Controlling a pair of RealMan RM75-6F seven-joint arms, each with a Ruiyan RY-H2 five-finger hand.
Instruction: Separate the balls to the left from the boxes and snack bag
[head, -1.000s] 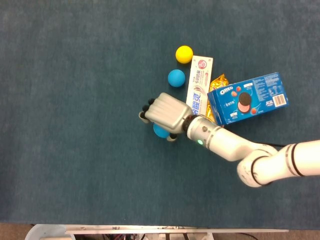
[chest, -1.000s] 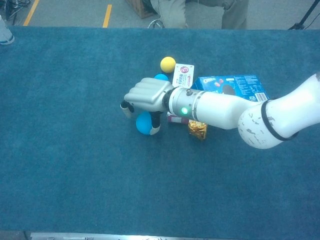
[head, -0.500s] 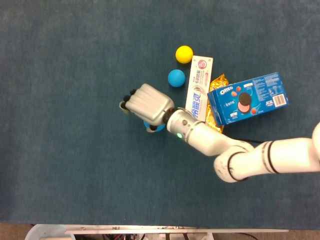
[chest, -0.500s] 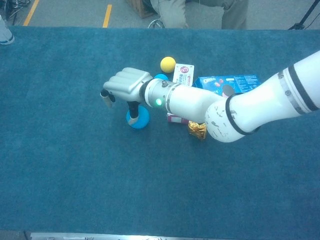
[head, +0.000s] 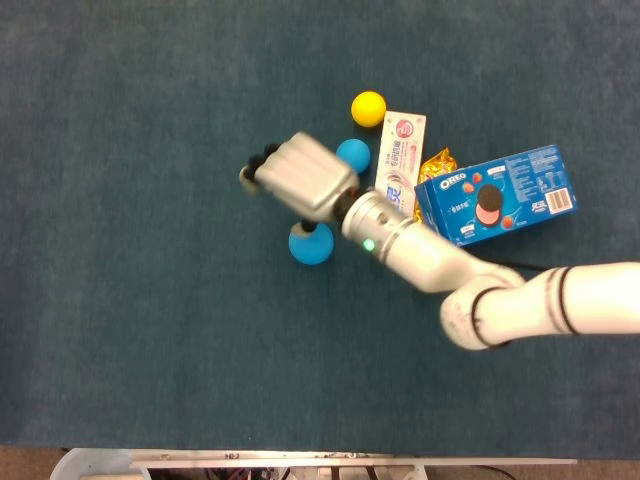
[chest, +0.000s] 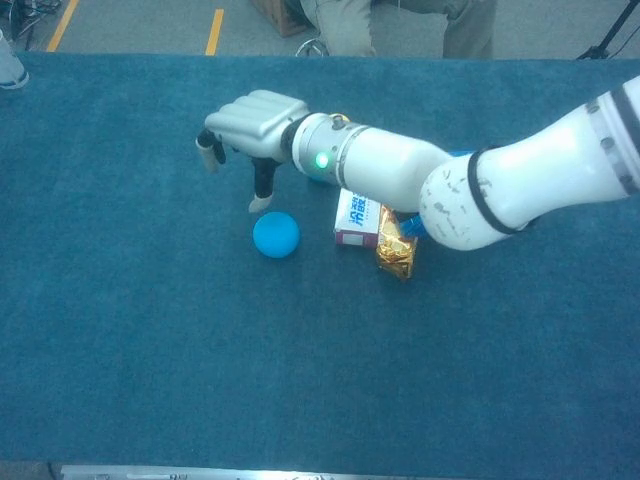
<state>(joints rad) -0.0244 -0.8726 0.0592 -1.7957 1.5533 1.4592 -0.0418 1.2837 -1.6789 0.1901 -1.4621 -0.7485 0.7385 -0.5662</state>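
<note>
My right hand (head: 300, 175) hovers over the cloth and holds nothing, its fingers apart. One blue ball (head: 311, 242) lies free on the table just below the hand; the chest view shows this ball (chest: 276, 235) a little under the thumb of the raised hand (chest: 250, 125). A second blue ball (head: 352, 154) and a yellow ball (head: 368, 107) lie beside the toothpaste box (head: 400, 165). A golden snack bag (head: 436, 165) sits between that box and the blue Oreo box (head: 497, 195). My left hand is out of sight.
Blue cloth (head: 130, 250) covers the whole table, with wide bare cloth to the left. In the chest view my right forearm (chest: 400, 175) hides the far balls and most of the Oreo box; the toothpaste box (chest: 357, 220) and snack bag (chest: 395, 250) show beneath it.
My right hand carried the blue ball a short way left, let it go and rose up and away from it. The ball now lies free on the cloth.
</note>
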